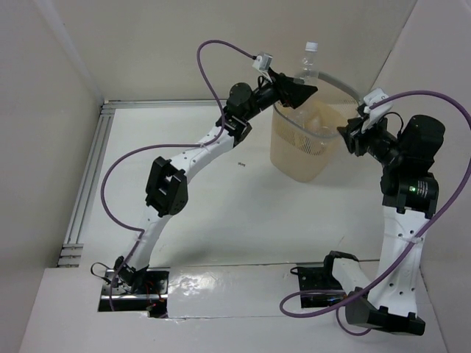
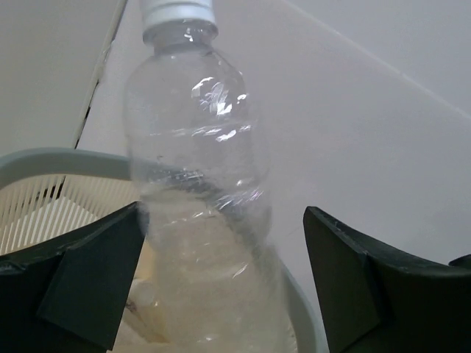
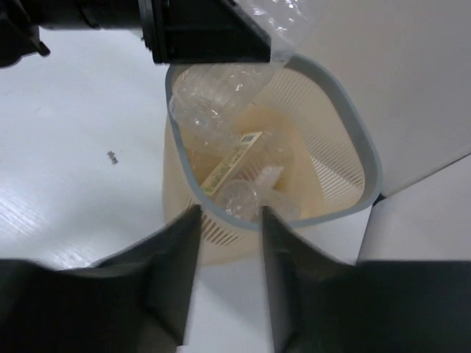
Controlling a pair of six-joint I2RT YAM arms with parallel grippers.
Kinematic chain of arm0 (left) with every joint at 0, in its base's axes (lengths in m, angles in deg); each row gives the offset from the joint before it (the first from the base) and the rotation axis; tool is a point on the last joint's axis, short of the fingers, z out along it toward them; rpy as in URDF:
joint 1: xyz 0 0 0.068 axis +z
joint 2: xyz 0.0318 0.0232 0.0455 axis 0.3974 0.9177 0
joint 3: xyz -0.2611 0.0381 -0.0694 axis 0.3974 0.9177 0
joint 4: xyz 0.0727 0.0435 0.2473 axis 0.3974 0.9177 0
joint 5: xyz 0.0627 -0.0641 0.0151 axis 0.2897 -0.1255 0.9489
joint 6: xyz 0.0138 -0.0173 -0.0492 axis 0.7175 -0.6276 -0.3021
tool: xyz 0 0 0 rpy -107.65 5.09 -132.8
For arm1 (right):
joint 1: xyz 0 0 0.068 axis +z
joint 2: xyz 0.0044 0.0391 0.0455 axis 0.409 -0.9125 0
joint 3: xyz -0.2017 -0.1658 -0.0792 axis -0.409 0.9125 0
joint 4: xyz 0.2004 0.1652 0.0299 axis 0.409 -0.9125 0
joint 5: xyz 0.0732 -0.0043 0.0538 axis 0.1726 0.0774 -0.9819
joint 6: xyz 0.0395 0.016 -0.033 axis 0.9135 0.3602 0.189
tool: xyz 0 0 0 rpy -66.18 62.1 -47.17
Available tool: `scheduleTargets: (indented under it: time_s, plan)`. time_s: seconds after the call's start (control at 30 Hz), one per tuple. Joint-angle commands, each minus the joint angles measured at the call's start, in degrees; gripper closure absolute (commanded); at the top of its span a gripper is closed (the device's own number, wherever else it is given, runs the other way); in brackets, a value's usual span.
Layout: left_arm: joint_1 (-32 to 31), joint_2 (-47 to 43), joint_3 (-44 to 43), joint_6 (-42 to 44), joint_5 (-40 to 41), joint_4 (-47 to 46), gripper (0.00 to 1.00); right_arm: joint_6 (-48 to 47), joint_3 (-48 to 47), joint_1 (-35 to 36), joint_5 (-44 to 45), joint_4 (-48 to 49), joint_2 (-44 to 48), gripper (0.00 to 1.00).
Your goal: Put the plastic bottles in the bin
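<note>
Clear white-capped plastic bottle [image 2: 199, 169] upright over the beige perforated bin [image 1: 283, 158].
Crumpled bottles [image 3: 206, 103] lie inside; your left gripper [image 2: 221, 220] gapes wide around the upright one, and your right gripper [image 3: 229, 213] hovers slightly parted, empty, at the rim.

White worktop [image 1: 221, 213]; beige bin [image 1: 302, 151] stands upright on its far part, small dark speck [image 1: 241, 163] just left of it.

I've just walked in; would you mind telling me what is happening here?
The left arm's fingers are spread wide above the bin, with a clear white-capped bottle between them, apparently dropping in. The right arm's fingers hover empty and slightly apart at the bin's right side. Several bottles already lie inside.
</note>
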Motion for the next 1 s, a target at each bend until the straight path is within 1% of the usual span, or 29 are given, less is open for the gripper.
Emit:
scheduleTargets:
  time_s: [0.0, 0.03, 0.1, 0.13, 0.17, 0.2, 0.23, 0.27, 0.3, 0.33, 0.37, 0.4, 0.43, 0.47, 0.5, 0.53, 0.6, 0.63, 0.67, 0.7, 0.73, 0.77, 0.8, 0.83, 0.87, 0.97]
  plan:
    - [-0.02, -1.83, 1.48, -0.16, 1.14, -3.28, 0.0, 1.67, 1.28, -0.2, 2.24, -2.67, 1.99, 0.5]
    - [-0.02, -2.52, 2.02, -0.16, 1.14, -3.8, 0.0, 1.68, 1.89, -0.2, 2.24, -3.29, 1.99, 0.45]
    - [-0.02, -2.53, 2.03, -0.16, 0.44, -3.8, 0.0, 2.81, 2.42, -0.2, 1.63, -3.29, 2.6, 0.44]
    - [-0.02, -3.14, 2.03, 0.36, 0.44, -3.8, 0.0, 3.6, 2.43, -0.2, 1.11, -3.29, 2.6, 0.37]
    - [-0.02, -3.75, 1.42, 0.36, 0.44, -3.8, 0.0, 3.61, 2.43, -0.2, 1.1, -3.29, 2.6, 0.34]
    - [-0.02, -4.28, 1.41, 0.97, 0.44, -3.8, 0.0, 4.13, 2.43, -0.2, 0.58, -3.29, 2.6, 0.34]
    - [-0.02, -4.81, 0.8, 1.68, -0.08, -3.28, 0.0, 4.14, 2.43, -0.2, -0.04, -3.29, 2.6, 0.28]
    - [-0.02, -5.42, 0.8, 1.68, -0.09, -3.28, 0.0, 4.66, 2.43, -0.2, -0.04, -3.29, 2.6, 0.27]
    - [-0.02, -7.17, 0.8, 2.55, -0.09, -3.28, 0.0, 4.66, 2.43, -0.2, -0.04, -3.29, 2.6, 0.23]
    - [-0.02, -8.4, 1.4, 3.61, -0.09, -3.28, 0.0, 4.66, 2.43, -0.2, -0.04, -3.81, 2.6, 0.23]
    - [-0.02, -9.98, 2.45, 3.62, -0.09, -3.28, 0.0, 4.66, 2.43, -0.2, -0.04, -3.82, 2.6, 0.16]
    - [0.5, -12.0, 3.86, 4.49, -0.09, -3.28, 0.0, 4.66, 2.43, -0.2, -0.04, -4.43, 2.6, 0.14]
    - [0.51, -17.15, 8.57, 5.71, -0.09, -3.28, 0.0, 4.66, 2.43, -0.2, -0.04, -4.43, 2.6, 0.09]
    - [1.2, -20.51, 12.01, 6.68, -0.09, -3.8, 0.0, 5.45, 2.43, -0.2, 0.48, -5.22, 2.6, 0.01]
    - [1.73, -23.94, 15.7, 7.74, -0.09, -3.8, 0.0, 6.33, 2.43, -0.2, 1.36, -5.83, 2.6, 0.01]
    - [1.74, -31.46, 23.39, 10.62, -2.44, -2.93, 0.0, 7.73, 2.43, -0.2, 1.97, -5.84, 2.6, 0.01]
    - [3.49, -39.49, 31.69, 13.54, -3.52, 0.22, 0.0, 8.26, 2.43, -0.2, 4.25, -7.33, 3.12, 0.01]
    - [3.5, -43.45, 39.65, 15.81, -1.6, 5.55, 0.0, 9.66, 2.43, -0.2, 5.48, -7.33, 3.13, 0.01]
    - [3.5, -50.97, 43.56, 17.23, -0.19, 8.65, 0.0, 10.89, 1.9, -0.2, 7.15, -7.33, 3.65, 0.01]
    - [4.19, -54.44, 46.73, 18.2, 1.3, 12.07, 0.0, 12.3, 1.9, -0.2, 10.3, -8.2, 4.18, 0.01]
    - [5.16, -57.6, 52.33, 20.9, 1.93, 15.59, 0.0, 13.79, 1.38, -0.2, 11.63, -8.82, 4.18, 0.01]
    - [6.38, -63.47, 54.82, 22.24, 1.93, 21.71, 0.0, 13.8, 1.37, -0.2, 12.6, -9.35, 4.18, 0.01]
    - [7.09, -66.31, 57.28, 23.38, 2.8, 24.3, 0.0, 14.41, 0.85, -0.2, 13.75, -10.05, 5.05, 0.01]
    - [7.88, -68.95, 62.09, 25.39, 3.51, 26.24, 0.0, 15.03, 2.15, -0.2, 15.5, -10.06, 6.19, 0.01]
    - [8.5, -71.41, 64.06, 25.94, 4.12, 30.08, 0.0, 15.04, 2.86, -0.2, 15.51, -10.76, 6.73, 0.01]
    - [11.22, -79.59, 70.37, 26.46, 4.82, 34.33, 0.0, 16.61, 7.67, 0.33, 15.51, -10.76, 9.1, 0.01]
